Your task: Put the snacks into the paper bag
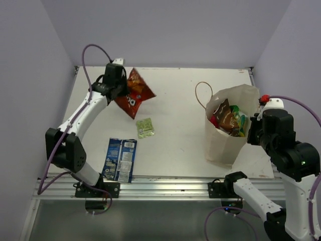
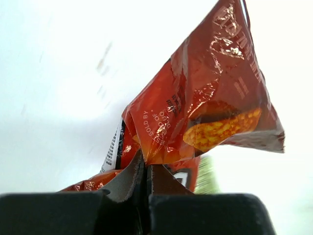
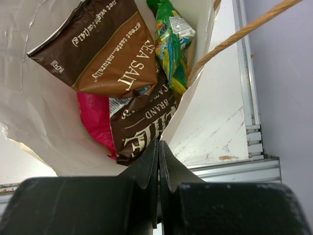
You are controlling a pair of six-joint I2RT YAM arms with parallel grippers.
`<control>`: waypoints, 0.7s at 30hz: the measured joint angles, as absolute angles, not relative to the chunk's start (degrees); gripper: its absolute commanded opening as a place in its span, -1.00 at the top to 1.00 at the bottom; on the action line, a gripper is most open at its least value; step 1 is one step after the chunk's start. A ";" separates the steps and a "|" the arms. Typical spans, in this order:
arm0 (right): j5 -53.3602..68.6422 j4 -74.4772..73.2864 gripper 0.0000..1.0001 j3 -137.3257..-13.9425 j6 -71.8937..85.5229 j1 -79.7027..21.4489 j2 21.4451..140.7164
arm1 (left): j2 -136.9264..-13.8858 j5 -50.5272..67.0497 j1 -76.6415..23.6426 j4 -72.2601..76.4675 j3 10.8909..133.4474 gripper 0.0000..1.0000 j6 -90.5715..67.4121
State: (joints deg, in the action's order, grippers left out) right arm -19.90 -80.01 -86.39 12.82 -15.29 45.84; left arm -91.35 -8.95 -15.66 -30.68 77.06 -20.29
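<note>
Currently, item in hand: Doritos [image 2: 210, 107], pinched in my left gripper [image 2: 145, 169] far left of the table [image 1: 190, 100], well apart from the bag [image 1: 220, 145] my right gripper [image 3: 158, 152] clamps by its rim; next, carry across, drop in.

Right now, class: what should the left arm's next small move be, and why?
Probably carry the red foil Doritos packet rightward toward the tall tan paper bag: the left jaws grip its corner, while the right jaws hold the open bag's rim.
</note>
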 measured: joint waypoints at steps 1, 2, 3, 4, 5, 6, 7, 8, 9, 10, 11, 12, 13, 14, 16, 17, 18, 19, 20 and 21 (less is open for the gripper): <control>-19.92 -80.01 1.00 -86.48 12.80 -15.38 46.09 | -91.11 -8.32 -17.61 -30.85 82.19 1.00 -20.69; -19.90 -80.01 1.00 -86.54 12.80 -15.38 46.24 | -91.11 -7.27 -19.90 -30.94 87.72 1.00 -21.28; -19.90 -80.01 1.00 -86.56 12.80 -15.44 46.39 | -91.13 -5.98 -22.31 -30.26 93.03 1.00 -22.15; -19.90 -80.01 1.00 -86.56 12.80 -15.44 46.48 | -91.13 -4.54 -24.29 -29.52 97.10 1.00 -22.81; -19.90 -80.01 1.00 -86.56 12.80 -15.44 46.50 | -91.26 -2.11 -27.35 -28.12 102.65 1.00 -23.75; -19.90 -80.01 1.00 -86.56 12.80 -15.49 46.50 | -91.42 -0.01 -29.95 -25.96 106.83 1.00 -24.75; -19.90 -80.01 1.00 -86.56 12.80 -15.49 46.48 | -91.57 1.76 -31.92 -24.05 109.89 1.00 -25.36; -19.90 -80.01 1.00 -86.56 12.80 -15.49 46.44 | -92.09 3.90 -34.63 -21.82 113.62 1.00 -26.11; -19.90 -80.01 1.00 -86.56 12.80 -15.49 46.44 | -93.03 5.67 -37.52 -19.22 117.19 1.00 -26.72; -19.90 -80.01 1.00 -86.56 12.80 -15.49 46.44 | -93.91 6.96 -39.48 -17.41 119.70 1.00 -27.09; -19.92 -80.01 1.00 -86.56 12.82 -15.49 46.44 | -95.53 8.43 -42.19 -15.44 123.13 1.00 -27.55; -19.92 -80.01 1.00 -86.56 12.80 -15.49 46.39 | -97.23 9.45 -44.36 -13.61 125.43 1.00 -27.97; -19.90 -80.01 1.00 -86.56 12.82 -15.49 46.35 | -98.52 10.31 -45.89 -12.25 126.80 1.00 -28.16; -19.90 -80.01 1.00 -86.56 12.80 -15.49 46.30 | -100.12 11.18 -47.79 -11.05 127.79 1.00 -28.47; -19.92 -80.01 1.00 -86.56 12.82 -15.49 45.98 | -103.68 12.27 -51.13 -9.28 127.74 1.00 -28.95; -19.90 -80.01 1.00 -86.56 12.80 -15.49 45.71 | -104.86 12.51 -52.14 -8.91 127.15 1.00 -28.95; -19.92 -80.05 1.00 -86.56 12.82 -15.49 45.56 | -106.52 12.69 -53.47 -8.62 126.17 1.00 -28.95; -19.90 -80.07 1.00 -86.56 12.82 -15.49 45.30 | -108.53 12.71 -54.74 -8.56 125.05 1.00 -28.93; -19.92 -80.14 1.00 -86.56 12.84 -15.49 45.17 | -110.41 12.60 -55.88 -8.71 124.09 1.00 -28.91; -19.90 -80.20 1.00 -86.56 12.84 -15.49 44.95 | -112.40 12.56 -56.82 -9.04 123.42 1.00 -28.73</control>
State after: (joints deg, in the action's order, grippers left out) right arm -19.90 -80.20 -86.56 12.84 -15.49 44.95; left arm -112.40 12.56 -56.82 -9.04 123.42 -28.73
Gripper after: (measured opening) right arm 0.008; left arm 0.018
